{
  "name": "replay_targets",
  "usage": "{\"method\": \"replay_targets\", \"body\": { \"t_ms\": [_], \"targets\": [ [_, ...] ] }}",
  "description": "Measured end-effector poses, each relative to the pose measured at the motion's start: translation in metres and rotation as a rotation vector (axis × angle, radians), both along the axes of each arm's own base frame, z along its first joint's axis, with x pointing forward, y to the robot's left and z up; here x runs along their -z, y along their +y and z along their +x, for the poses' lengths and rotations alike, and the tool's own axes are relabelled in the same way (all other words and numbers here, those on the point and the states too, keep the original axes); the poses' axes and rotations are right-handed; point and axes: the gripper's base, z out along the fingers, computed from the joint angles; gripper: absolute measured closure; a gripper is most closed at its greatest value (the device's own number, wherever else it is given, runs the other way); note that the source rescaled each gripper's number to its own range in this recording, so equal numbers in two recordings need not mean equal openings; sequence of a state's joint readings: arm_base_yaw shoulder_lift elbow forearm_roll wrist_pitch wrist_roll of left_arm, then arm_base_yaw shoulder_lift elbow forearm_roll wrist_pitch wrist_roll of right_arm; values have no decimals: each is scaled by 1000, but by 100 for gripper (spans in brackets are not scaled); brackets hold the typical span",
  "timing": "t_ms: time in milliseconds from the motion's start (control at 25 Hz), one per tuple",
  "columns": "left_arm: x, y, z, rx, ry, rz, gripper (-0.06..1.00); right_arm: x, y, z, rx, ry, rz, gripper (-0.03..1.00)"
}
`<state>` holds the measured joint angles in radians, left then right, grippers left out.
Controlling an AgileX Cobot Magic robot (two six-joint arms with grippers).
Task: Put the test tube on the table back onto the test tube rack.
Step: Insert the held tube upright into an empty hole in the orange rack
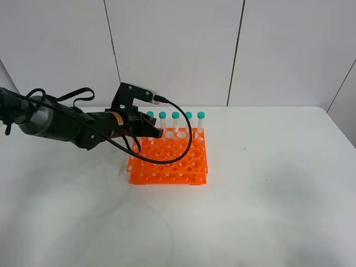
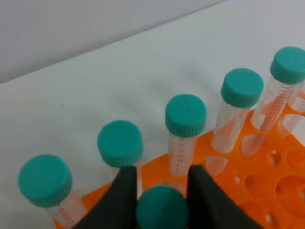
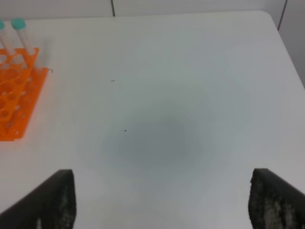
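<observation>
Just behind: five capped tubes [image 2: 186, 129].

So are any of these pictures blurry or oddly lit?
Left wrist view: the cap between the fingers is soft, too close to focus. Right wrist view: a soft grey shadow on the table, fingertips dark and grainy. High view: even light, sharp rack.

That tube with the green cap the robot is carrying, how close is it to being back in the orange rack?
Picked up already: the left hand grips the test tube over the test tube rack, just in front of the back row of tubes. Left: lower it into a hole and let go. The right hand waits open.
</observation>
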<state>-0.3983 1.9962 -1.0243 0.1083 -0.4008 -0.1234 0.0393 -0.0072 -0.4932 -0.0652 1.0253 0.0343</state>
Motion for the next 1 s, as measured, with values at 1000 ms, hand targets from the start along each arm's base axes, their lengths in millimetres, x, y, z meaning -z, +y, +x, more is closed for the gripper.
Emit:
{"method": "replay_targets", "body": {
  "t_ms": [1000],
  "targets": [
    [-12,-1,4,4,-24,-1,93,0,0,0,0,0,0,9]
  ]
}}
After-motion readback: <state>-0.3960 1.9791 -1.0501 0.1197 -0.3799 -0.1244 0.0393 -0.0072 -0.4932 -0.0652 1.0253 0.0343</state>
